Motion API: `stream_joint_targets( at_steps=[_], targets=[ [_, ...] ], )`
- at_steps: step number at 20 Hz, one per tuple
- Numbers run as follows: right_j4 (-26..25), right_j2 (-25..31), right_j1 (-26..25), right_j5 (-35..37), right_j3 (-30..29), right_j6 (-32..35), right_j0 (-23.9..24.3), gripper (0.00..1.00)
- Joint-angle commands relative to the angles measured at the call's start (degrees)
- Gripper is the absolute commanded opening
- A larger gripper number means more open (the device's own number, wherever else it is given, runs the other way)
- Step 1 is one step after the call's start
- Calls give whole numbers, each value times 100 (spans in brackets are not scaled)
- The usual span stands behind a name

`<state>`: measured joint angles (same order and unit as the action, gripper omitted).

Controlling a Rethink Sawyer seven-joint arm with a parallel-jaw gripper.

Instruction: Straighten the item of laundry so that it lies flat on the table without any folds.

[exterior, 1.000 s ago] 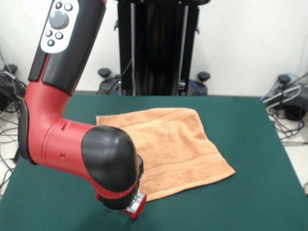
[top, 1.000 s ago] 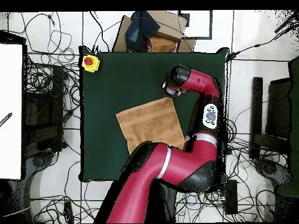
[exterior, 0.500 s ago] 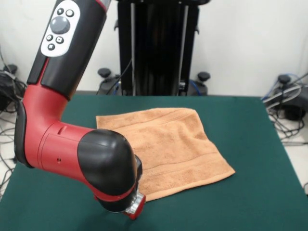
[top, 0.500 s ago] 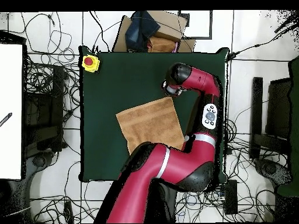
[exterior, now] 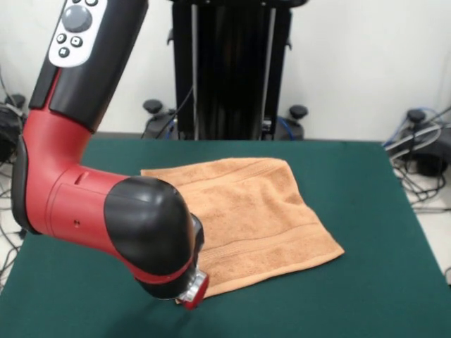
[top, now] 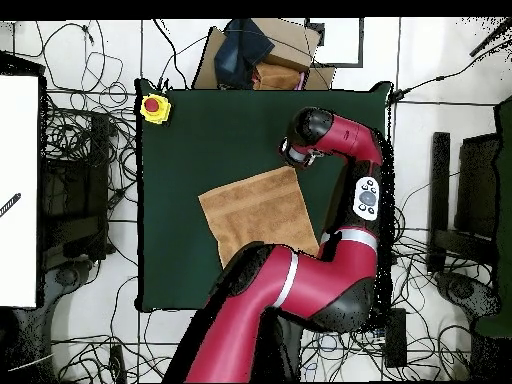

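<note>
the peach-orange towel (exterior: 246, 215) lies spread out in the middle of the dark green table (exterior: 373, 282), a woven band running near its lower edge in the front view. the red and black arm (exterior: 91, 204) fills the left side of that frame, its wrist end low at the towel's lower left corner. the gripper (exterior: 192, 292) shows only as a red and silver tip under the black joint, and whether it is open or closed cannot be told. overhead, a yellow box with a red button (top: 154, 106) sits at the table's upper left corner.
</note>
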<state>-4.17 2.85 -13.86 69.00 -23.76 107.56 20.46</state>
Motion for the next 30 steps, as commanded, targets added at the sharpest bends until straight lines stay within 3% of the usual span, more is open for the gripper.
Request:
stream_joint_targets(
  at_steps=[1, 3, 7, 13, 19, 26, 30],
  targets=[
    [-370, 173, -368, -248, -53, -659, 64, 100],
    [-381, 155, -215, -539, -309, -694, 69, 100],
    [-474, 199, 121, -1786, -1202, -615, 113, 100],
    [-347, 294, 366, -1853, -1919, -478, 149, 100],
    [-139, 314, 1706, -2351, -3596, 175, 42, 100],
    [152, 301, 2857, -1911, -4608, 497, -26, 100],
    [32, 286, 2792, -2343, -4710, 550, -6, 100]
  ],
)
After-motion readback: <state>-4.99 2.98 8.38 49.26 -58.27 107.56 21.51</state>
